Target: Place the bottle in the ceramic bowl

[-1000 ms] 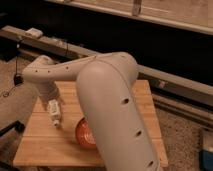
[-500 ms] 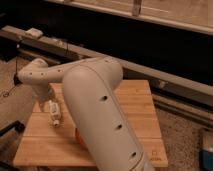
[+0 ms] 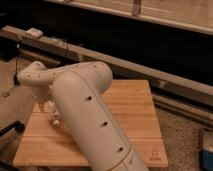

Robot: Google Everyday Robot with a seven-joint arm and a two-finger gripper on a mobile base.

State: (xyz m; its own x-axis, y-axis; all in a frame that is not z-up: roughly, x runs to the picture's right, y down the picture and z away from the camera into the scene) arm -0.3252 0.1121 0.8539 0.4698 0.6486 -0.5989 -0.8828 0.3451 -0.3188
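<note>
Arm: the robot's thick white arm [image 3: 92,127] fills the middle of the view. It rises from the lower edge, bends at a rounded elbow and reaches out to the left over the desk.
End effector: the end effector [image 3: 52,111] hangs from the wrist at the arm's left end, pointing down over the left part of the desk, near its left edge.
End effector state: released, with the jaws standing apart. No firm grasp on anything shows.
Bottle: a small pale shape [image 3: 55,121] right at the tip of the end effector, low over the desk's left side, looks like the bottle. I cannot tell whether it touches the end effector or rests on the wood.
Ceramic bowl: hidden, as the arm covers the middle of the desk.
Desk: a light wooden desk [image 3: 137,110] made of planks, with its right half bare and a small printed mark near its front right corner.
Rail: a long grey metal rail [image 3: 130,64] runs diagonally behind the desk, from upper left to right.
Small box: a pale flat box [image 3: 34,33] sits on the rail's far left end.
Cable: a thin dark cable [image 3: 8,93] lies on the floor to the left of the desk.
Floor: a speckled grey floor [image 3: 182,142] lies to the right of the desk, with a blue object [image 3: 206,150] at the right edge.
</note>
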